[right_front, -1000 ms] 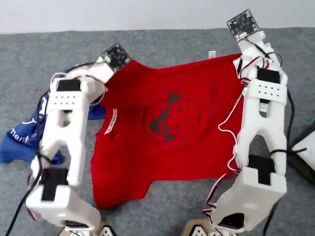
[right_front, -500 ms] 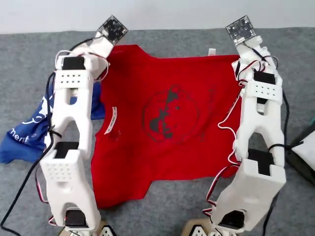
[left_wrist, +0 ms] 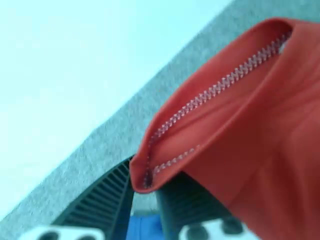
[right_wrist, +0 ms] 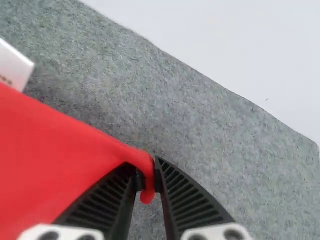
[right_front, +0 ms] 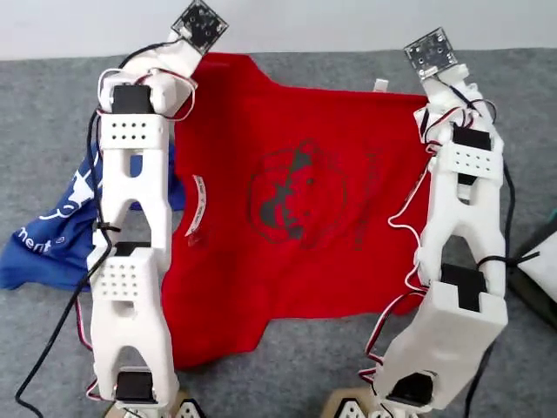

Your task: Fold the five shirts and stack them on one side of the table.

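Note:
A red shirt [right_front: 296, 209] with a dark print lies spread on the grey table, its hem toward the right. My left gripper [left_wrist: 145, 187] is shut on the end of the far sleeve of the red shirt [left_wrist: 240, 125]; in the high view that arm's wrist [right_front: 178, 61] is at the shirt's far left corner. My right gripper [right_wrist: 147, 187] is shut on the far right corner of the red shirt [right_wrist: 50, 150], and its wrist [right_front: 439, 83] sits there in the high view. A blue shirt [right_front: 61, 226] lies crumpled to the left, partly under the left arm.
The grey felt table [right_front: 305, 366] ends at a pale wall behind both grippers. A white tag [right_front: 380, 85] sticks out at the red shirt's far edge. A dark object [right_front: 540, 261] sits at the right edge.
My left arm has stretched toward the far edge, pulling the shirt's far left corner out flat and away. The right arm has barely moved.

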